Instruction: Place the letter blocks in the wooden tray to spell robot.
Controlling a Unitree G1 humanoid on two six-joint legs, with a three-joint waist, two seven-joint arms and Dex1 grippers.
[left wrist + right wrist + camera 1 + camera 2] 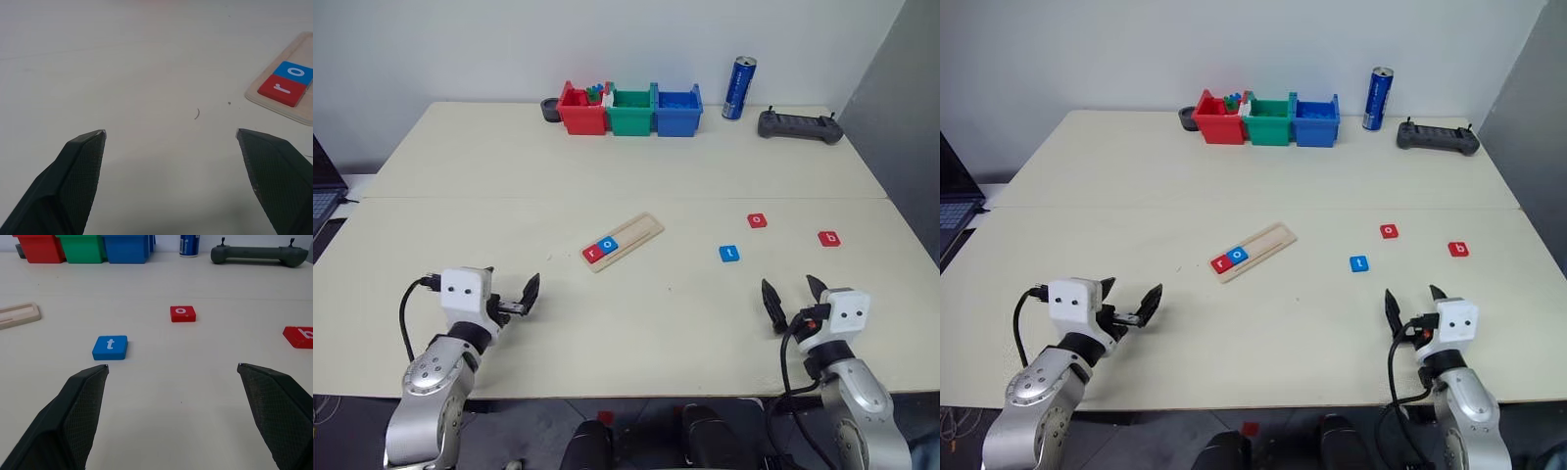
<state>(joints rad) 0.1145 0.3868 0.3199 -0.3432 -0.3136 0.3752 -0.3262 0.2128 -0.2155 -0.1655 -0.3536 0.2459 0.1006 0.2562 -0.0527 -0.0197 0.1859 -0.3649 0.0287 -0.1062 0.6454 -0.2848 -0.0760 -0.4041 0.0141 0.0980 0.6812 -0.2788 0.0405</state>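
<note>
Nearest the camera, the left gripper (pixel 514 299) and right gripper (pixel 792 299) hover over the cream table (pixel 636 333), jaws apart and empty. Mid-table, the tray (pixel 625 241) lies askew, holding a red r (pixel 591 254) and a blue o (pixel 607 245) at its near end. To its right lie a blue t (pixel 729 254), a red o (pixel 757 220) and a red b (pixel 828 238), cut off in the right wrist view. Bins (pixel 630 110), a can (pixel 738 88) and a controller (pixel 799 126) line the wall.
</note>
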